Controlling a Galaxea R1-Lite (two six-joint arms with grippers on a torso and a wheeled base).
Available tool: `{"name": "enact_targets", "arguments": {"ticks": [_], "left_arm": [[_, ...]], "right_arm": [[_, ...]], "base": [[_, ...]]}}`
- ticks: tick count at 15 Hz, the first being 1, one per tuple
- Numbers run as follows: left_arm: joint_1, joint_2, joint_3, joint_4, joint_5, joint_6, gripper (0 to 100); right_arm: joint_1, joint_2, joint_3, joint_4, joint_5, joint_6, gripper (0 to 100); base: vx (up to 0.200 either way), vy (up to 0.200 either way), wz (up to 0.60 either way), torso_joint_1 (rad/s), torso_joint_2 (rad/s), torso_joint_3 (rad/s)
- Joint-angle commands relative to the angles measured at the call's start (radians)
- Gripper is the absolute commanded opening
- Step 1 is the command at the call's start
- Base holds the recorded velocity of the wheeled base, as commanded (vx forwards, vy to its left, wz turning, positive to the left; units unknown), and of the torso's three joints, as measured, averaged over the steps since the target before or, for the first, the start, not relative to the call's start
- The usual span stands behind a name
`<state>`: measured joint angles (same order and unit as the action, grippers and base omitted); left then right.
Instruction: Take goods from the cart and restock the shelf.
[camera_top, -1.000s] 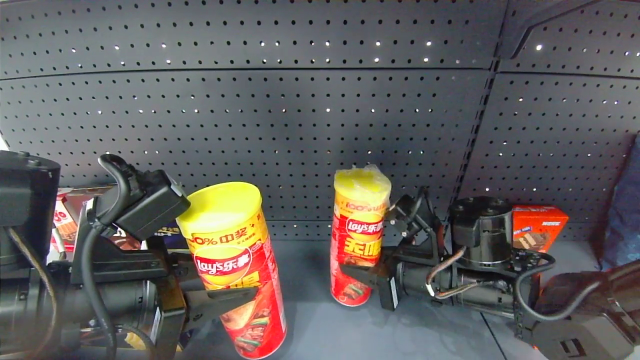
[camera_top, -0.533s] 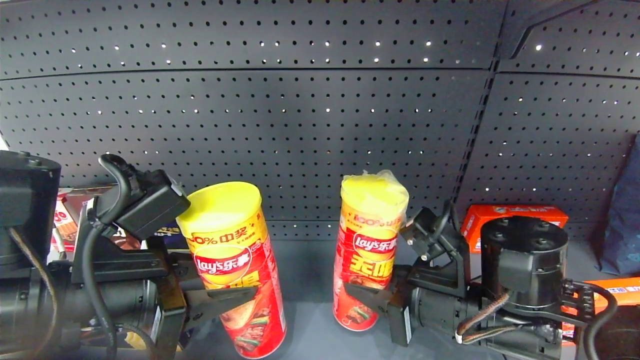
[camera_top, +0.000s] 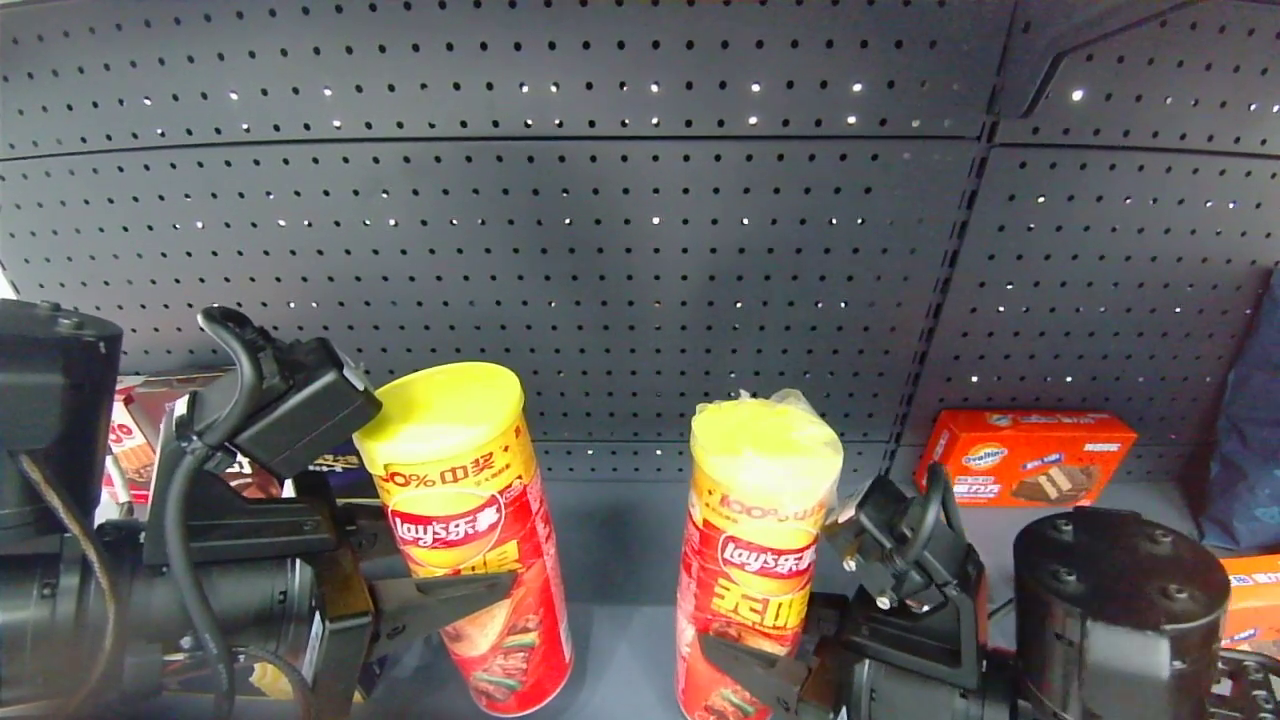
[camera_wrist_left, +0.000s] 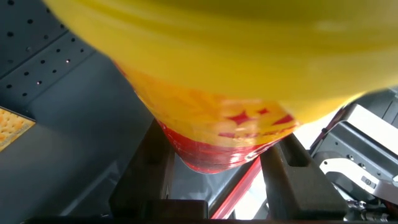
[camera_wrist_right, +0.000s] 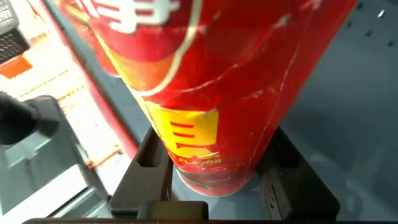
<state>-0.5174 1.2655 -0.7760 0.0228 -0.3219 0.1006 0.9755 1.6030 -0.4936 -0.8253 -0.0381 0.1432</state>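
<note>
Clasping red-and-yellow labelled cans — left gripper on left can, right gripper on wrapped can.

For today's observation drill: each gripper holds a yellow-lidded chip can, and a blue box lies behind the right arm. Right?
No: the box is orange, not blue; the head view shows it. The rest stands.

The left gripper is held level, wrist horizontal, and its fingers are pressed against opposite sides of the lower body of an upright chip can. The right gripper is posed alike, its fingers clamped low on a second can.
</note>
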Motion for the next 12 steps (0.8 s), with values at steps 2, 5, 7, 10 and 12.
{"name": "enact_targets", "arguments": {"ticks": [2, 5, 7, 10, 12], "left_arm": [[-0.001, 0.005, 0.000, -0.001, 0.000, 0.001, 0], [-0.001, 0.006, 0.000, 0.000, 0.000, 0.001, 0], [0.000, 0.006, 0.000, 0.000, 0.000, 0.001, 0], [0.002, 0.005, 0.001, 0.000, -0.002, -0.001, 0], [0.002, 0.005, 0.003, 0.000, -0.002, -0.001, 0]], "right_arm": [[0.034, -0.018, 0.058, 0.002, -0.016, 0.016, 0], [0.028, 0.008, 0.052, 0.000, -0.016, 0.019, 0], [0.020, 0.037, 0.043, -0.001, -0.014, 0.019, 0], [0.012, 0.064, 0.021, -0.003, -0.013, 0.021, 0], [-0.005, 0.083, 0.003, -0.003, -0.011, 0.021, 0]], "base": [[0.000, 0.000, 0.00, 0.000, 0.00, 0.000], [0.000, 0.000, 0.00, 0.000, 0.00, 0.000], [0.000, 0.000, 0.00, 0.000, 0.00, 0.000], [0.000, 0.000, 0.00, 0.000, 0.00, 0.000], [0.000, 0.000, 0.00, 0.000, 0.00, 0.000]]}}
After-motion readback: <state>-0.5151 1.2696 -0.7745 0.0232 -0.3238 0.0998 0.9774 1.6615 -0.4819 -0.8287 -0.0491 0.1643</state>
